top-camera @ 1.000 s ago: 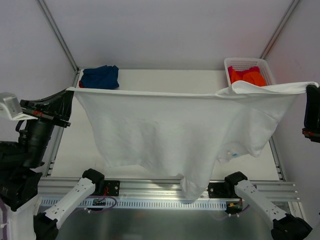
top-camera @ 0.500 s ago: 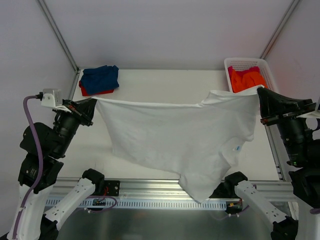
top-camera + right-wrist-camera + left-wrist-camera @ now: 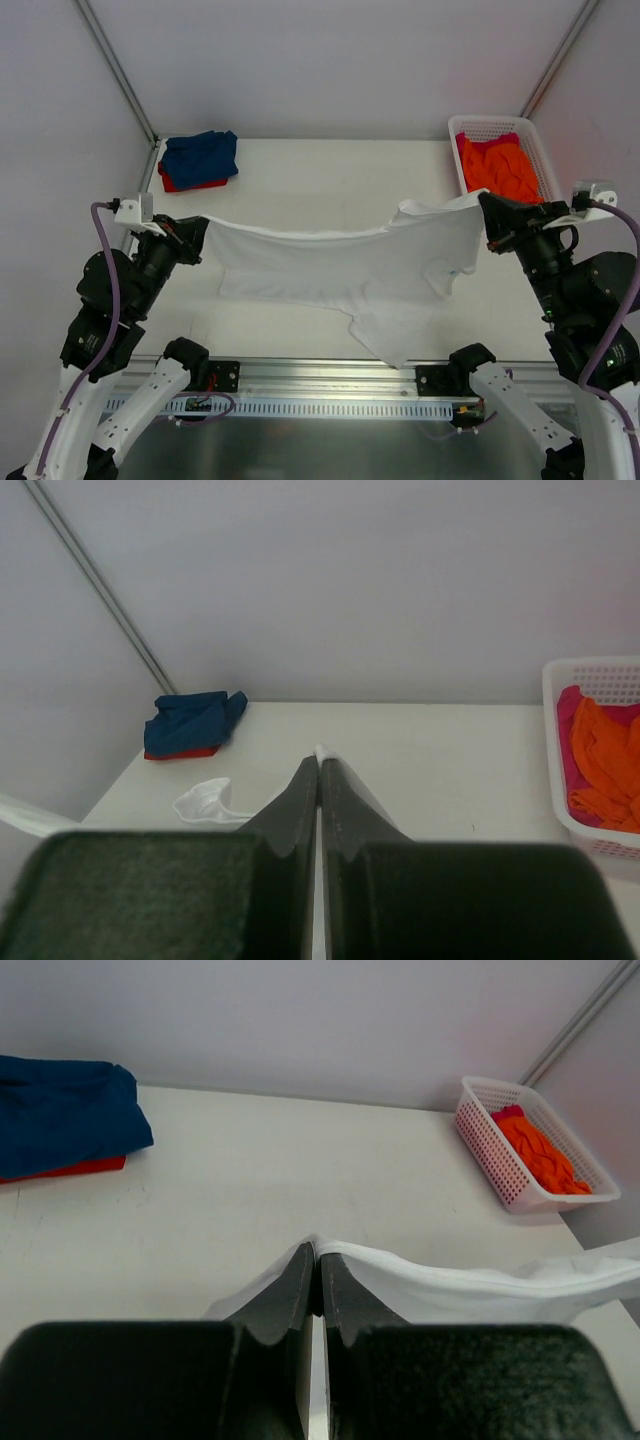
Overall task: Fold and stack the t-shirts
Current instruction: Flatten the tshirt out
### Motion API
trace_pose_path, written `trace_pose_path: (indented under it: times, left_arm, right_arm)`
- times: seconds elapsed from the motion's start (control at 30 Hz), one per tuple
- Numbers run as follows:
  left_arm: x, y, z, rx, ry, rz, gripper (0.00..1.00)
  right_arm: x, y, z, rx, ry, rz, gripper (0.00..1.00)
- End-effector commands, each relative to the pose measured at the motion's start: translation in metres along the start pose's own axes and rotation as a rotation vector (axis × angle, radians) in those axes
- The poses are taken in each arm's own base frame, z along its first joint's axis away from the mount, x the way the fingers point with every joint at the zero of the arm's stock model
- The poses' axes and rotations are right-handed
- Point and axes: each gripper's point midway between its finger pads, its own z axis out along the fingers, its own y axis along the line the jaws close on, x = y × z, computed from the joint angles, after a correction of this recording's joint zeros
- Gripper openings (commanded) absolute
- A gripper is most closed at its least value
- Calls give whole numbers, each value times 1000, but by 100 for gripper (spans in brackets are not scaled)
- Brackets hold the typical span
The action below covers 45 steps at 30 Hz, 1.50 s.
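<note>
The white t-shirt point(image 3: 340, 268) hangs spread between the two pincers, its top edge sagging in a shallow line from one to the other. The body droops below in soft creases, and one lower corner trails toward the near rail of the desk point(image 3: 330, 180). I cannot tell how much of the cloth rests on the surface. The left pincer point(image 3: 196, 236) is clamped tight on one upper corner. The right pincer point(image 3: 488, 212) is pinched closed on the opposite corner, where the cloth bunches into a fold. Well beyond the left pincer, a blue tee point(image 3: 200, 153) lies on a red tee point(image 3: 166, 184). Just beyond the right pincer, an orange tee point(image 3: 505, 165) fills a white lattice basket point(image 3: 490, 121).
</note>
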Motion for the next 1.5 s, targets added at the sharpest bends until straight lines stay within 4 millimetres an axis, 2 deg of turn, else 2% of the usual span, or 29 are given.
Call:
trace_pose_path:
  times: [0.0, 0.27, 0.3, 0.4, 0.43, 0.63, 0.73, 0.87, 1.1, 1.3, 1.4, 1.47]
  left_arm:
    - [0, 0, 0, 5, -24, -26, 0]
    - [27, 18, 8, -72, 17, -29, 0]
    - [31, 23, 10, -91, 25, -27, 0]
    - [38, 26, 13, -106, 36, -27, 0]
    - [43, 30, 16, -119, 43, -25, 0]
    - [62, 44, 29, -178, 56, -12, 0]
    - [70, 49, 41, -201, 67, -1, 0]
    - [69, 55, 54, -241, 38, -19, 0]
    - [80, 64, 83, -300, 42, -21, 0]
    - [95, 75, 111, -357, 47, -7, 0]
    - [105, 79, 123, -379, 65, 9, 0]
    - [103, 81, 131, -390, 47, 16, 0]
  right_arm:
    - [-11, 1, 9, 12, -38, 25, 0]
    - [16, -6, 44, 45, 35, -3, 0]
    - [26, -8, 53, 54, 63, -8, 0]
    - [38, -11, 66, 64, 85, -17, 0]
    - [49, -13, 74, 74, 114, -24, 0]
    - [79, -23, 104, 108, 170, -57, 0]
    - [91, -27, 121, 123, 192, -75, 0]
    - [109, -33, 144, 149, 227, -105, 0]
    - [133, -45, 177, 190, 270, -157, 0]
    - [155, -55, 209, 226, 308, -201, 0]
    - [158, -59, 223, 243, 310, -226, 0]
    - [171, -64, 234, 259, 332, -240, 0]
